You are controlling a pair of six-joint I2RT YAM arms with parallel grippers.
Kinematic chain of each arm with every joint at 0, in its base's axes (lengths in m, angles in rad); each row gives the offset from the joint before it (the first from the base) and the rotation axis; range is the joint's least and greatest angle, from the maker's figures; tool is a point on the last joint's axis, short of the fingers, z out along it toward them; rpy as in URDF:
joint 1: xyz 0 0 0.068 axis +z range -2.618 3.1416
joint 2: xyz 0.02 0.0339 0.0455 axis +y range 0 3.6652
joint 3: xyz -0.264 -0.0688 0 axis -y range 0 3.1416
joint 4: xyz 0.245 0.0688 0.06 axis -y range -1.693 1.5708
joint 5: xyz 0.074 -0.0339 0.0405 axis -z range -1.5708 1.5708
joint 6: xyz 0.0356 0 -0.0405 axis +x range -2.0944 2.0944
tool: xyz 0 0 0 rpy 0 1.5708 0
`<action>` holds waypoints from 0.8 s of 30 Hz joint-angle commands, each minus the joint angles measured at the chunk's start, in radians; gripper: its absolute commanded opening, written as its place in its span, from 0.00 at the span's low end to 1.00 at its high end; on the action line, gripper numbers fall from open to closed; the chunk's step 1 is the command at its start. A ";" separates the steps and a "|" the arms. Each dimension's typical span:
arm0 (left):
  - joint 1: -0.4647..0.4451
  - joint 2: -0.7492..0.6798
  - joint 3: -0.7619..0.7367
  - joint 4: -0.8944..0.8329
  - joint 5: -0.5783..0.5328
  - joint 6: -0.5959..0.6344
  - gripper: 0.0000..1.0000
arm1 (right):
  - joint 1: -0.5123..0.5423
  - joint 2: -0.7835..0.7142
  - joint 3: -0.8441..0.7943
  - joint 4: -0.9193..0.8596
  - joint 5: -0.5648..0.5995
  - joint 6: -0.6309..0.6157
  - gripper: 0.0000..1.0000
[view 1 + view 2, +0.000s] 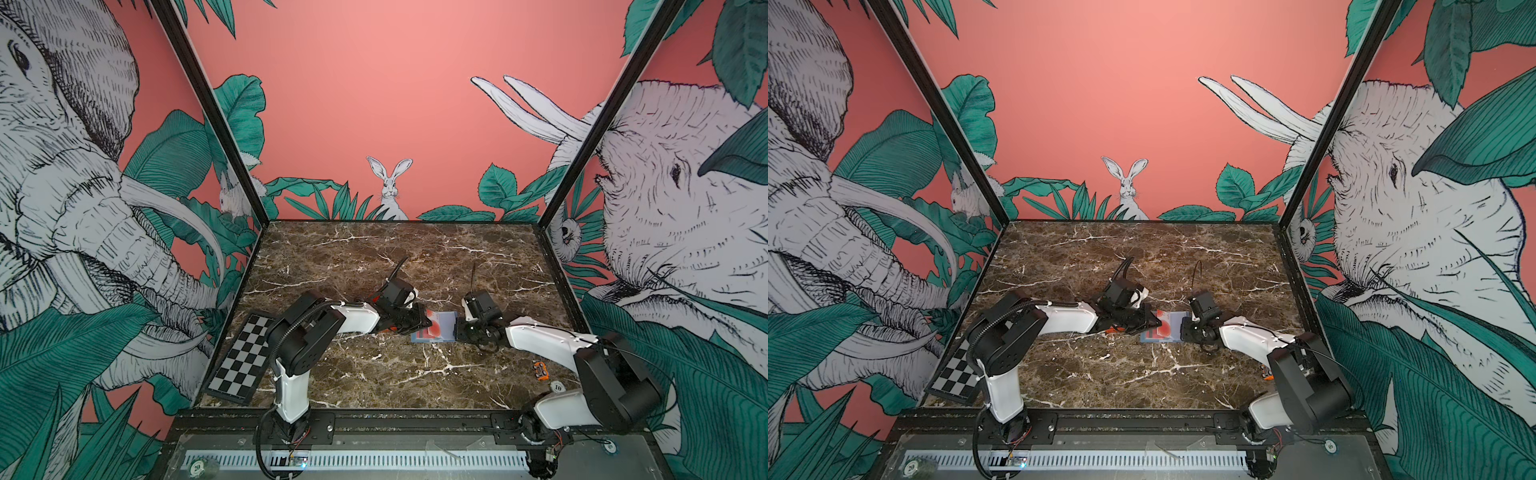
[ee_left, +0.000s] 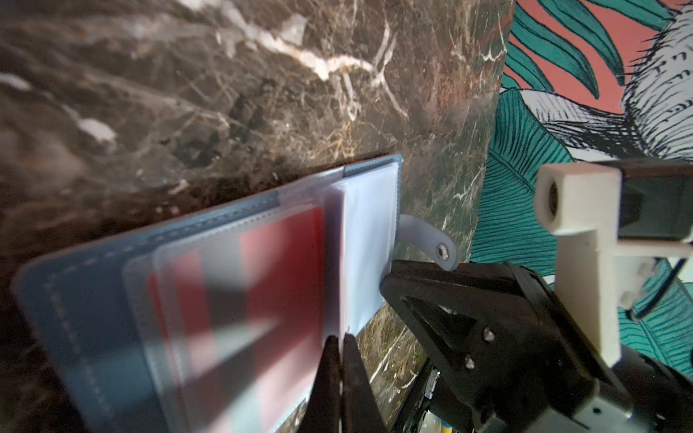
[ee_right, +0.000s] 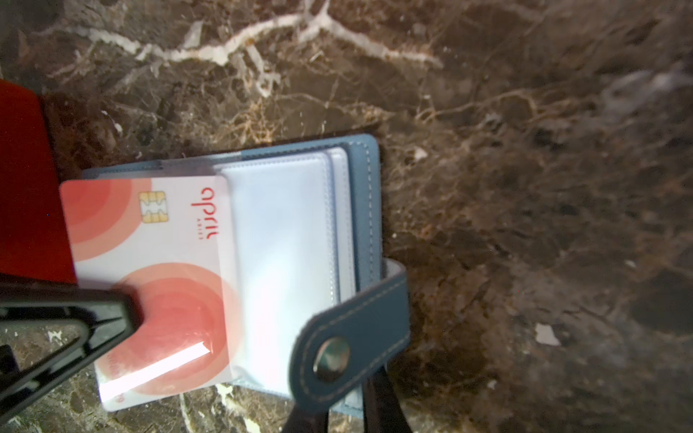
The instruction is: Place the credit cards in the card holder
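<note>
The slate-blue card holder (image 1: 449, 323) (image 1: 1174, 322) lies open at mid-table, clear sleeves up. A white credit card (image 3: 157, 240) with red-pink circles has its far end tucked under a sleeve and the rest sticking out; it also shows in both top views (image 1: 434, 329) (image 1: 1165, 329). My left gripper (image 2: 341, 343) (image 1: 427, 322) is shut, and its fingers (image 3: 93, 318) lie across the card's outer end. My right gripper (image 3: 343, 408) (image 1: 457, 330) is shut on the holder's edge beside the snap tab (image 3: 337, 352). Blurred red and pale blocks of a card (image 2: 270, 270) show through the sleeves.
A checkerboard panel (image 1: 239, 357) leans at the front left. A small orange thing (image 1: 540, 369) and a round white token (image 1: 557, 387) lie by the right arm's base. A flat red shape (image 3: 26, 180) beside the card is unclear. Patterned walls close in three sides.
</note>
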 commanded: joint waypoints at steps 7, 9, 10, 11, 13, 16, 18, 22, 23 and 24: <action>-0.013 0.031 0.038 -0.054 0.012 0.012 0.04 | 0.007 0.036 0.013 -0.006 0.015 -0.008 0.18; -0.016 0.037 0.053 -0.085 0.009 0.026 0.05 | 0.007 0.038 0.016 -0.010 0.014 -0.007 0.18; -0.015 0.038 0.060 -0.097 0.006 0.032 0.06 | 0.007 0.037 0.017 -0.011 0.014 -0.008 0.18; -0.015 0.041 0.070 -0.116 0.004 0.040 0.07 | 0.008 0.039 0.017 -0.012 0.015 -0.007 0.18; -0.014 0.047 0.092 -0.161 -0.005 0.061 0.09 | 0.008 0.041 0.020 -0.017 0.016 -0.008 0.18; -0.016 0.051 0.118 -0.217 -0.021 0.091 0.16 | 0.008 0.046 0.020 -0.019 0.018 -0.006 0.18; -0.014 0.046 0.136 -0.264 -0.037 0.116 0.19 | 0.007 0.045 0.018 -0.018 0.020 -0.005 0.18; -0.015 0.023 0.174 -0.391 -0.093 0.186 0.22 | 0.007 0.044 0.016 -0.022 0.028 -0.004 0.18; -0.015 0.016 0.179 -0.415 -0.108 0.199 0.23 | 0.007 0.045 0.015 -0.022 0.027 -0.004 0.17; -0.015 0.010 0.181 -0.435 -0.119 0.209 0.23 | 0.007 0.043 0.014 -0.022 0.027 -0.005 0.17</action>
